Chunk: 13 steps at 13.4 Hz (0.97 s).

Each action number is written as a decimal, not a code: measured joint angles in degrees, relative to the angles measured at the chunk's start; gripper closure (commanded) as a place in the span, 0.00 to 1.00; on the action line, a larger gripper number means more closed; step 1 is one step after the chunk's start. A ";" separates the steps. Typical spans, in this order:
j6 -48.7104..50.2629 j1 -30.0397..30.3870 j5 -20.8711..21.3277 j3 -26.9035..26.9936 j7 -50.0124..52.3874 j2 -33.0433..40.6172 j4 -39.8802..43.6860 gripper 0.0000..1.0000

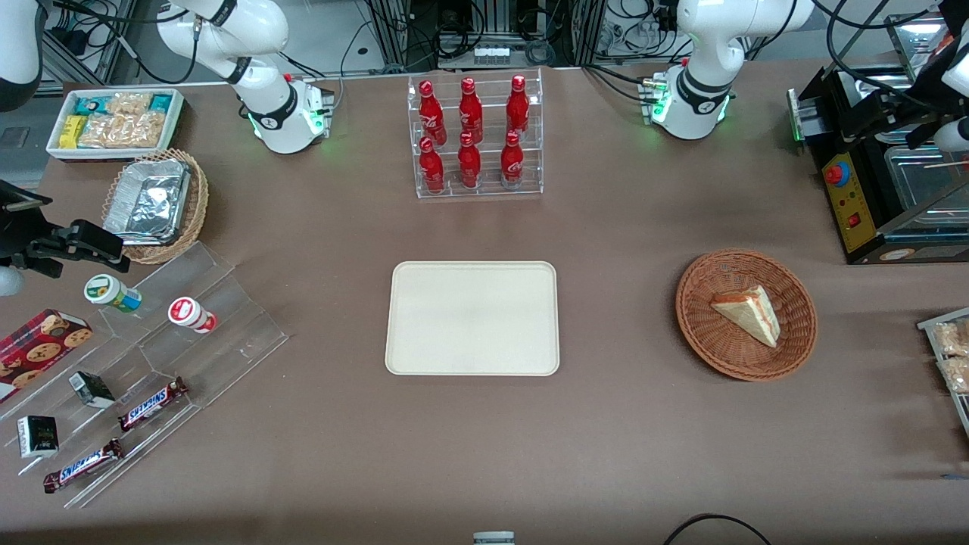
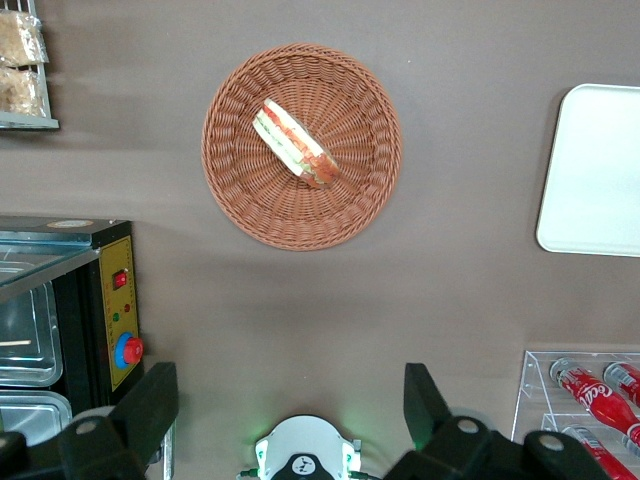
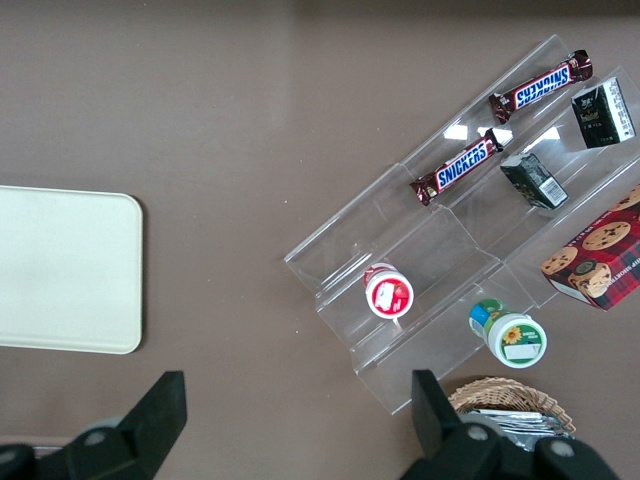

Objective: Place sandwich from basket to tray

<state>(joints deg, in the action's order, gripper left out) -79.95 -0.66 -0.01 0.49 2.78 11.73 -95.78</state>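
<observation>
Sandwich [image 1: 749, 312] lies in the basket [image 1: 704, 333], toward the working arm's end of the table, in the middle band of the front frame. It is one wedge, with red and green filling visible along its edge. Its underside cannot be seen.

Tray [image 1: 473, 318] sits at the centre of the front frame, well apart from the basket, with bare table between them. In the left wrist view the tray [image 2: 595, 170] is cut off by the frame edge.

Gripper [image 2: 288, 400] hangs high above the table. Its fingers [image 2: 150, 410] are spread wide with nothing between them, and only their tips show. The arm's base [image 2: 305, 455] is seen below the gap. The basket [image 2: 240, 190] and sandwich [image 2: 295, 145] are clear of the fingers and untouched. The front view does not show the gripper clearly.

The bottle rack [image 1: 473, 136] stands in the upper centre of the front frame, farther from the camera than the tray. The black machine [image 1: 870, 189] is cropped at the frame edge, and its interior is hard to make out.
</observation>
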 measured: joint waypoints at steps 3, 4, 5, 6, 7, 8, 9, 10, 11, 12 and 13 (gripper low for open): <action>0.00 -0.12 0.05 0.04 0.00 -0.39 0.02 0.00; -0.01 -0.10 0.11 0.13 0.07 -0.68 0.02 0.00; -0.02 -0.06 0.26 0.28 0.73 -1.19 0.03 0.00; -0.08 -0.01 0.43 0.45 2.66 -1.95 0.04 0.00; -0.28 0.01 0.47 0.63 5.41 -2.97 0.04 0.00; -0.77 0.03 0.48 0.83 8.25 -4.10 0.02 0.00; -1.88 0.05 0.47 1.14 11.37 -5.29 -0.05 0.00; -3.51 0.06 0.36 1.76 15.07 -6.44 -0.36 0.00; -5.30 0.08 0.07 2.58 18.92 -7.49 -1.00 0.00; -7.10 0.09 -0.20 3.23 22.96 -8.55 -2.01 0.00; -9.39 0.08 -0.27 3.52 27.26 -9.90 -3.33 0.00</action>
<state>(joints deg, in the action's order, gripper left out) -89.34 -0.58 -0.28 4.01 30.04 1.83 -99.12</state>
